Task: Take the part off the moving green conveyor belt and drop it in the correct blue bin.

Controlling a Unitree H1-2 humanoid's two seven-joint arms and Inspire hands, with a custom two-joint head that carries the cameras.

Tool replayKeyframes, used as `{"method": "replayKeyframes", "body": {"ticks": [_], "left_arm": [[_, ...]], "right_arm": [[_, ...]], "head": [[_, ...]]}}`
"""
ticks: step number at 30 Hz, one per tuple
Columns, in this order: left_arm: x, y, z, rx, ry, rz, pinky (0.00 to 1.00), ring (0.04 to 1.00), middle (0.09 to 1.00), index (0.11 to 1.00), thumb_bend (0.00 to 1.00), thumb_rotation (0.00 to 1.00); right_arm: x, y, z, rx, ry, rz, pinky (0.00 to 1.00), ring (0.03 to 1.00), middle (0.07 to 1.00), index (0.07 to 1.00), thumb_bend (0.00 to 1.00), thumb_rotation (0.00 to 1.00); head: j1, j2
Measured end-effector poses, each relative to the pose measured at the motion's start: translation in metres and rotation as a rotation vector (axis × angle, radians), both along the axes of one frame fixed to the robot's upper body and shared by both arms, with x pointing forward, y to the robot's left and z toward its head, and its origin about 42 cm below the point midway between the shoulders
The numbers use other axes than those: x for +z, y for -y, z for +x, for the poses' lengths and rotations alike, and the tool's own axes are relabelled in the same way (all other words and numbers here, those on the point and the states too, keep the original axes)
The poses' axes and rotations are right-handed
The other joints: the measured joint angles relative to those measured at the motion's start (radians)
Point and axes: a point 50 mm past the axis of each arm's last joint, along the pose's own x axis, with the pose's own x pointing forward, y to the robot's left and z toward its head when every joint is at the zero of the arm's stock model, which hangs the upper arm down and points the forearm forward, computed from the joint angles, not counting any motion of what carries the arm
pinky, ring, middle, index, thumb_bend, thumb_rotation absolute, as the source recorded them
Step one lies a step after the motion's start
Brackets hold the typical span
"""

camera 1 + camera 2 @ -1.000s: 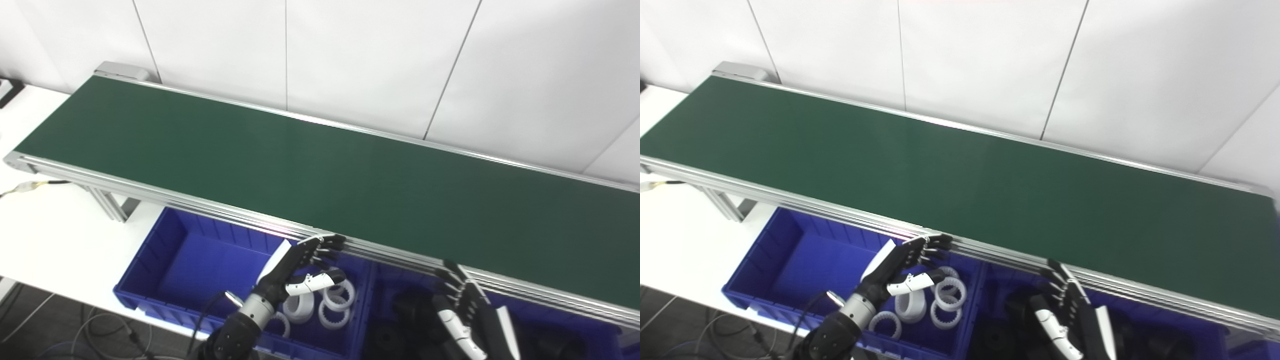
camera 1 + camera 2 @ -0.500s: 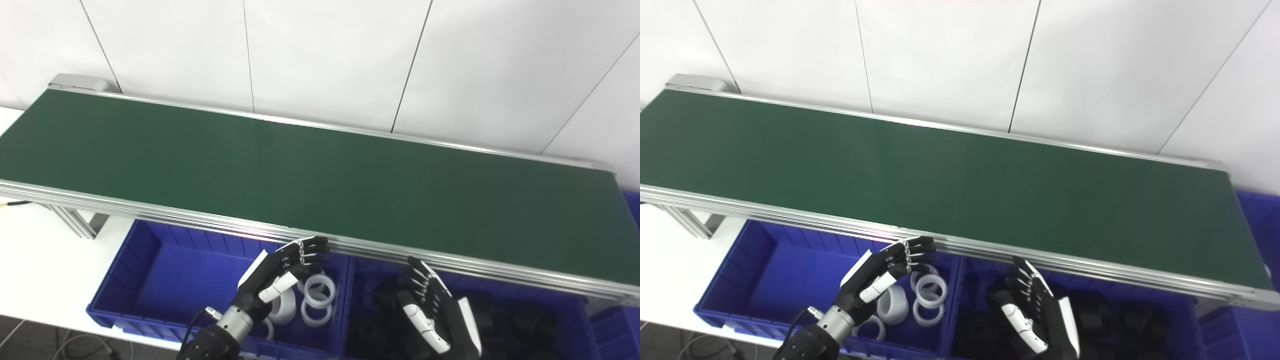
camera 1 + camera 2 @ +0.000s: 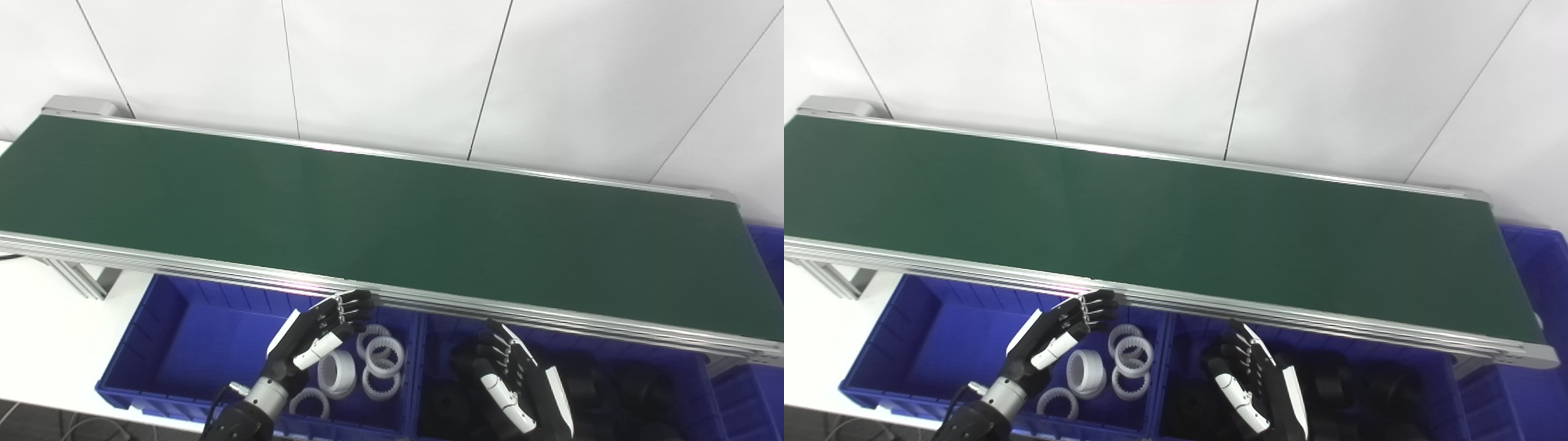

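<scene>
The green conveyor belt [image 3: 380, 214] runs across the view and carries no part. My left hand [image 3: 312, 337] is open and empty, raised over the left blue bin [image 3: 177, 343], fingertips near the belt's front rail. That bin holds several white rings [image 3: 383, 358]. My right hand [image 3: 517, 383] is open and empty over the right blue bin [image 3: 643, 361], which holds several black parts [image 3: 618, 392].
The belt's silver front rail [image 3: 551, 315] runs just above both bins. A third blue bin [image 3: 1534, 269] sits past the belt's right end. White table [image 3: 43, 331] lies to the left. A white panelled wall stands behind.
The camera has swung right, so the belt's right end and the third bin now show. Both hands sit further left in the picture, still open and empty.
</scene>
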Motion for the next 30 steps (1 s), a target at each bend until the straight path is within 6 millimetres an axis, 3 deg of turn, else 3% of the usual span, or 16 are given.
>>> {"method": "replayKeyframes", "body": {"ticks": [8,14,20,22,30], "left_arm": [[-0.001,0.002,0.0,0.036,0.034,-0.003,0.71,0.753,0.766,0.748,0.81,0.64],[-0.009,-0.005,0.009,0.027,0.015,0.013,0.72,0.761,0.771,0.761,0.76,0.6],[-0.009,-0.022,0.013,0.034,0.015,0.029,0.72,0.757,0.764,0.749,0.75,0.6],[-0.011,-0.022,0.012,0.032,0.008,0.029,0.72,0.754,0.763,0.749,0.78,0.61],[-0.007,-0.017,0.012,0.018,0.024,0.04,0.71,0.749,0.762,0.751,0.8,0.62]], "right_arm": [[-0.001,-0.004,0.001,0.012,0.0,-0.001,0.74,0.796,0.832,0.877,0.59,0.68],[-0.012,-0.016,0.005,0.02,-0.019,-0.006,0.74,0.793,0.837,0.873,0.61,0.68],[-0.019,-0.03,0.006,0.022,-0.015,0.007,0.75,0.797,0.84,0.879,0.64,0.7],[-0.019,-0.03,0.007,0.021,-0.011,0.01,0.75,0.799,0.842,0.883,0.64,0.71],[-0.012,-0.026,0.007,0.015,0.012,0.016,0.76,0.798,0.839,0.882,0.62,0.7]], "head": [[-0.064,-0.015],[-0.221,-0.041],[-0.21,-0.038],[-0.173,-0.029],[-0.137,-0.02]]}}
